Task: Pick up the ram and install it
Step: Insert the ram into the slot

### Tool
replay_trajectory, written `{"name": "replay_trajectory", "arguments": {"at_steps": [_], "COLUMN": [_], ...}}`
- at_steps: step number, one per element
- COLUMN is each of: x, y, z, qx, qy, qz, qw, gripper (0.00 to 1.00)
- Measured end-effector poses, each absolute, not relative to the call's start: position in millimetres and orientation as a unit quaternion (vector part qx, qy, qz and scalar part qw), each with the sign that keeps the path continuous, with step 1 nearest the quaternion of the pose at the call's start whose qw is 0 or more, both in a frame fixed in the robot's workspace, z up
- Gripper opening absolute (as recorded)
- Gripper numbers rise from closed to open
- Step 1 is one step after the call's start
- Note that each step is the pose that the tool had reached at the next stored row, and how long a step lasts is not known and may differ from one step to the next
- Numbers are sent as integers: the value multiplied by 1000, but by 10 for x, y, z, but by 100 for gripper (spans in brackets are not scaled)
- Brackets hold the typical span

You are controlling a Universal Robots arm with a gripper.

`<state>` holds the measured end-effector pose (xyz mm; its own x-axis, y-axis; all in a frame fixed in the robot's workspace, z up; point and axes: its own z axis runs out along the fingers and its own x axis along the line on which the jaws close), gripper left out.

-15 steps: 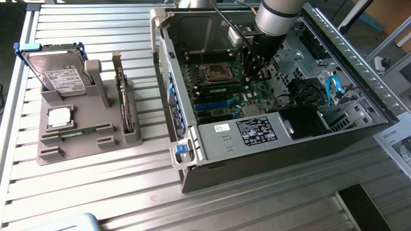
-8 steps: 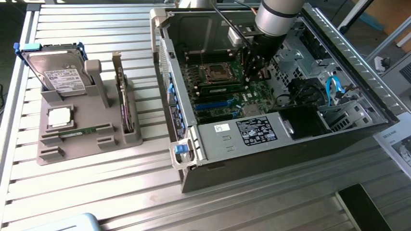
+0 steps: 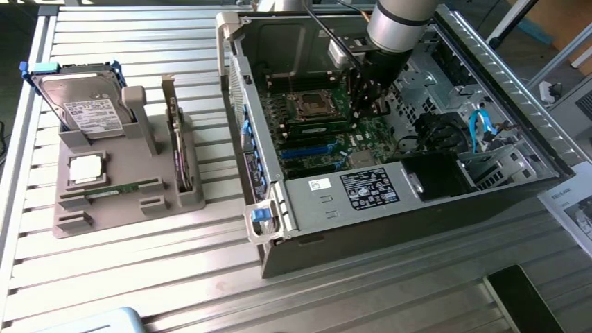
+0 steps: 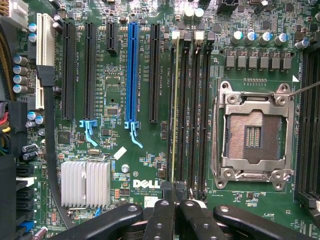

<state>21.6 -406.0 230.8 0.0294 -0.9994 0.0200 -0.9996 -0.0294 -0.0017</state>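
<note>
One ram stands on edge in the outermost of the black memory slots on the motherboard, seen from above as a thin green line. My gripper is shut, its black fingers together right at the near end of that stick. Whether they pinch it or only rest on it does not show. In the exterior view my gripper reaches down into the open computer case beside the processor socket. A second ram stands on edge in the grey fixture on the exterior view's left.
The bare processor socket sits beside the memory slots, with a blue card slot and a silver heatsink on the other side. The fixture also holds a hard drive, a square chip and an upright expansion card.
</note>
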Motion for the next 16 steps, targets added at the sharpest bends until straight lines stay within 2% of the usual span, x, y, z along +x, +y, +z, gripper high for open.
{"name": "replay_trajectory", "arguments": {"at_steps": [16], "x": [216], "y": [-4060], "z": [2414], "qx": [717], "qy": [-697], "qz": [6], "qw": [8], "gripper": [11]}}
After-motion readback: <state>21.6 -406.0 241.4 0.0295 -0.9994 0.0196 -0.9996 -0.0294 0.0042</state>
